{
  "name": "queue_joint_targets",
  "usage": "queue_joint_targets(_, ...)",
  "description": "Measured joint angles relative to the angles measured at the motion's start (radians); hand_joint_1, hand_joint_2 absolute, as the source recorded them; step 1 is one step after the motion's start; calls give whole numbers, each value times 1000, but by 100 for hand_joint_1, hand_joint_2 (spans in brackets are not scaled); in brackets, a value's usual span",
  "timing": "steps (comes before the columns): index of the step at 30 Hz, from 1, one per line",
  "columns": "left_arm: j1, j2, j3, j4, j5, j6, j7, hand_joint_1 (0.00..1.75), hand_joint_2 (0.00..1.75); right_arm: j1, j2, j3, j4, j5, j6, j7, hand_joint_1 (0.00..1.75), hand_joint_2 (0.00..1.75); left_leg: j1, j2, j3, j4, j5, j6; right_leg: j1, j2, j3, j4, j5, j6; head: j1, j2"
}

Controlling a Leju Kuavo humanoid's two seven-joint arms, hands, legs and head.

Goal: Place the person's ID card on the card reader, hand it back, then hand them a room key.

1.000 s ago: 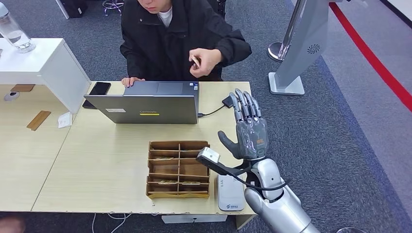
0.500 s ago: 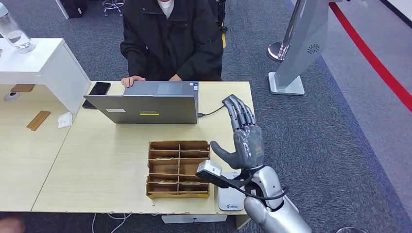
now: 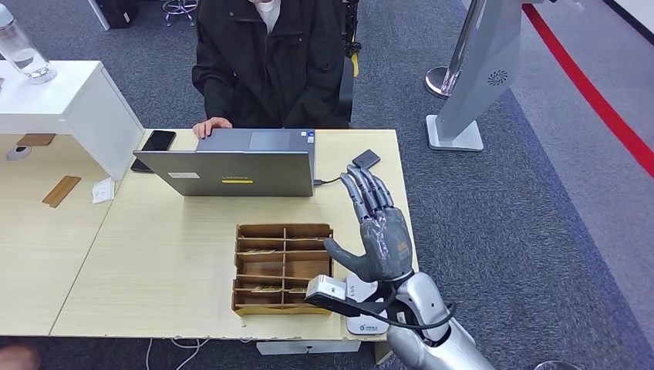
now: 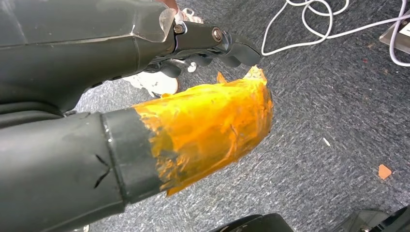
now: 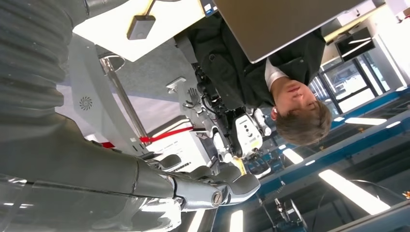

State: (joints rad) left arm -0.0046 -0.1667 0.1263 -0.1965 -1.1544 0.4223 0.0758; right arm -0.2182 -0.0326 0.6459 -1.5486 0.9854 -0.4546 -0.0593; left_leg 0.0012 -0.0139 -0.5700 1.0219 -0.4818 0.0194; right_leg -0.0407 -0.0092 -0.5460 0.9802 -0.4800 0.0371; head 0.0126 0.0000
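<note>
**Right hand spread open above the card reader**

The right hand [image 3: 378,235] is being held over the table's [image 3: 154,254] right edge, fingers apart and nothing gripped. The white card reader [image 3: 362,308] is lying just beneath the wrist, beside the wooden key tray [image 3: 282,268]. A person [image 3: 266,62] is seated behind the laptop [image 3: 231,171]. The ID card cannot be made out. The left hand [image 4: 212,46] is open.

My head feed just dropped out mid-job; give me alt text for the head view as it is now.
The robot's right hand hovers open, fingers tilted up and holding nothing, above the white card reader at the table's near edge, beside a wooden divided tray. Across the table a person in black sits behind an open laptop.
</note>
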Motion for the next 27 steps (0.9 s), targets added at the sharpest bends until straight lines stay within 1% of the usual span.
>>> queue_joint_targets(6, 0, 0, 0, 0, -11, -1, 0, 0, 0, -3, -18, 29, -6, -20, 75, -25, 0, 175, 0, 0, 0, 0, 0, 0, 0, 0, 0, 0, 0, 0, 0, 0)
queue_joint_targets(13, -1, 0, 0, 0, -34, -11, 8, 0, 0, -38, -56, 91, 9, 59, 166, 4, 0, 175, 0, 0, 0, 0, 0, 0, 0, 0, 0, 0, 0, 0, 0, 0)
queue_joint_targets(19, -2, 0, 0, 0, -53, -19, 12, 0, 0, -65, -62, 131, 56, 128, 198, 67, 0, 175, 0, 0, 0, 0, 0, 0, 0, 0, 0, 0, 0, 0, 0, 0)
queue_joint_targets(27, -2, 0, 0, 0, -57, -21, 13, 0, 0, -79, -62, 152, 96, 138, 201, 79, 0, 175, 0, 0, 0, 0, 0, 0, 0, 0, 0, 0, 0, 0, 0, 0)
